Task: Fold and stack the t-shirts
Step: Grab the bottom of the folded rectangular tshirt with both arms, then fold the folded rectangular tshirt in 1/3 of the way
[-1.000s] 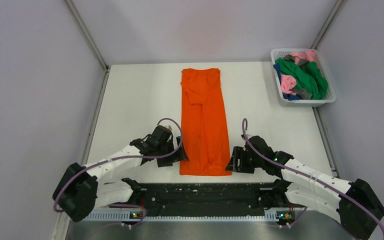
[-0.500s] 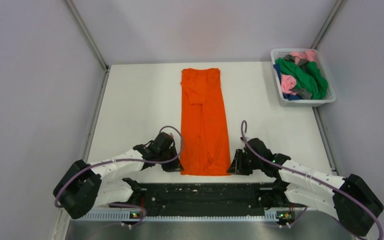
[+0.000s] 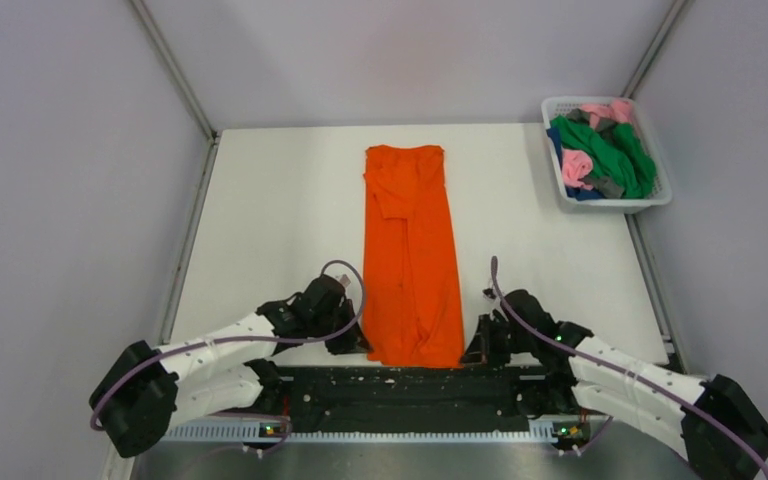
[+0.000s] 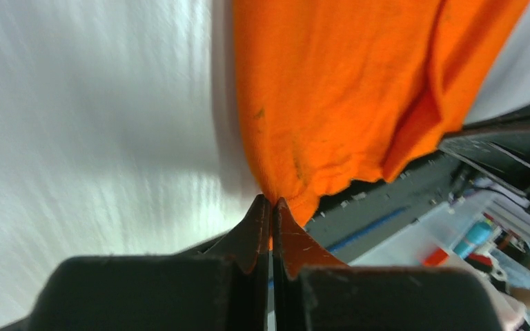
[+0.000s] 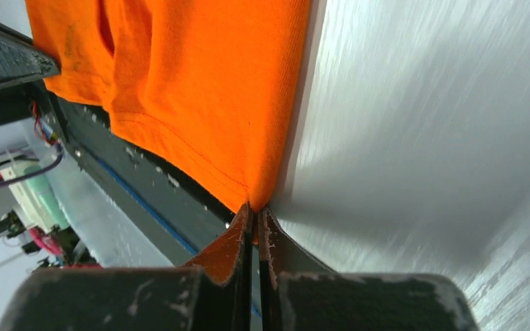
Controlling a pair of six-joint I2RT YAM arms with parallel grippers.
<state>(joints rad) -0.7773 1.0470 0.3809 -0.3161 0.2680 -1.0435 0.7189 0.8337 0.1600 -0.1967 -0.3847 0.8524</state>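
Observation:
An orange t-shirt (image 3: 410,255) lies as a long narrow strip down the middle of the white table (image 3: 260,220), its near hem reaching the table's front edge. My left gripper (image 3: 363,345) is shut on the hem's near left corner; the left wrist view shows orange cloth (image 4: 331,89) pinched between the closed tips (image 4: 270,204). My right gripper (image 3: 472,350) is shut on the near right corner, where the orange cloth (image 5: 200,83) runs into its closed tips (image 5: 255,210). More t-shirts (image 3: 605,150), green, pink, blue and grey, are piled in a basket.
The white mesh basket (image 3: 660,195) stands at the table's far right corner. A black rail (image 3: 410,390) with the arm bases runs along the near edge, right below the shirt's hem. Grey walls enclose the table on three sides.
Both grippers closed on the shirt's near corners and slid toward the front edge. The whole orange shirt shifted toward me, its hem now at the table's edge.

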